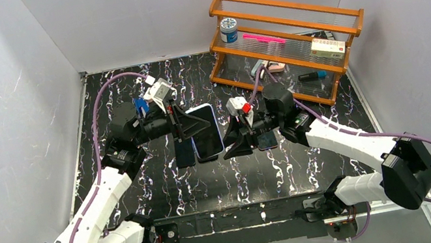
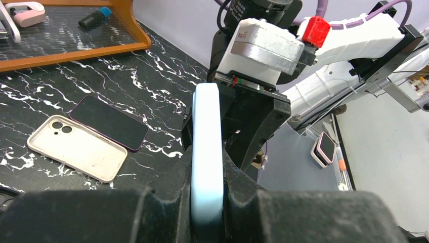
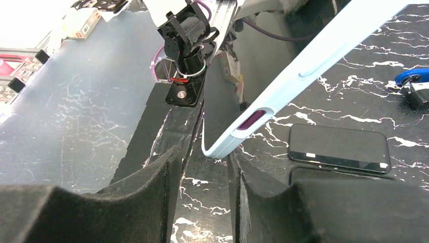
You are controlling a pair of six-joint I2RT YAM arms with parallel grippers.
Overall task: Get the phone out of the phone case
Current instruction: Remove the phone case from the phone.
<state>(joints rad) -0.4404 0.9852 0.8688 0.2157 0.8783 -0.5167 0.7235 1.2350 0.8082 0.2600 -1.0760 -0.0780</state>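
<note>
Phone sits inside the pale blue phone case, and the whole thing is up off the worktop between my two arms, standing on edge. My left tool is pinched tight on one long edge of the case. My right tool has its jaws spread, with the bottom corner of the case hanging just in front of the gap and nothing clamped.

How it'll handle, best guess: the case looks like a soft rubbery shell, so it should flex and peel if I work one corner. The phone inside is the stiff part, with slick glass on the front, and it won't enjoy a drop onto the worktop. Neither looks heavy.

As for grabbing, I'd go for that near corner with the right tool. I'd catch only the case lip and roll it back off the phone, not squeeze across both. My worry is the left pinch: if it's pressing case and phone together, it could lock the phone in. Once a corner pops, the phone's bare long edges are the place to hold.

There's also an empty cream case and a loose dark handset lying flat nearby, not part of this.
</note>
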